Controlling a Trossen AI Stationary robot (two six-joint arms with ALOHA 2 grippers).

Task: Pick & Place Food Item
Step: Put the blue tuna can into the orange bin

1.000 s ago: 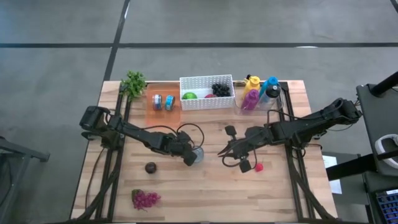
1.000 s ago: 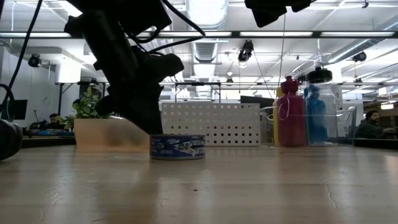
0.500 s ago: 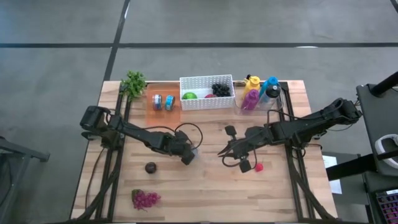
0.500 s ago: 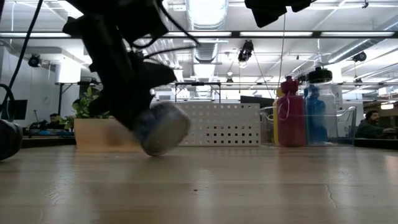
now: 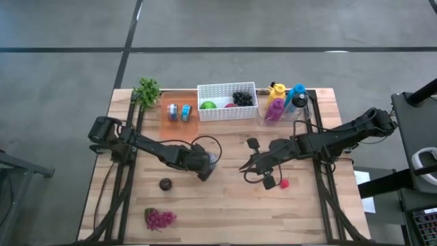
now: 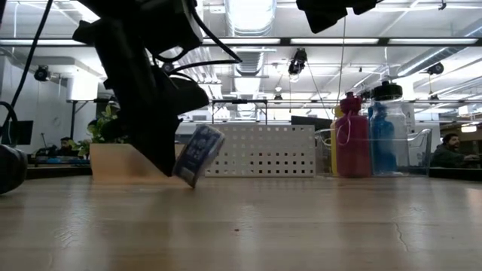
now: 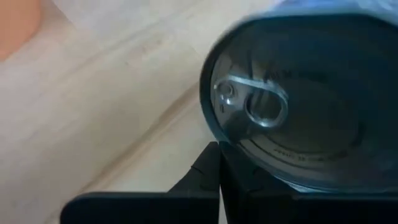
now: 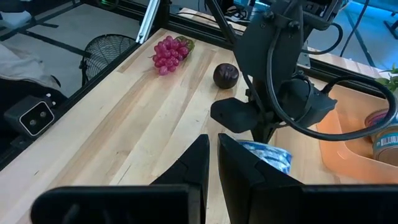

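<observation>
Item: tin can, pull-tab lid, printed label. Location: tilted against the shut left gripper fingers, lower edge on the worktop. Handling, judged: rigid, smooth, fairly heavy; best gripped across the side wall. Right gripper: fingers together, idle nearby.

Legible text found at one spot only: partial white lettering "BLU" on the blue label of a can in the orange tray, right edge of the right wrist view. Stamped print on the lid of the tilted can, left wrist view: too blurred to read. Other labels: illegible.
</observation>
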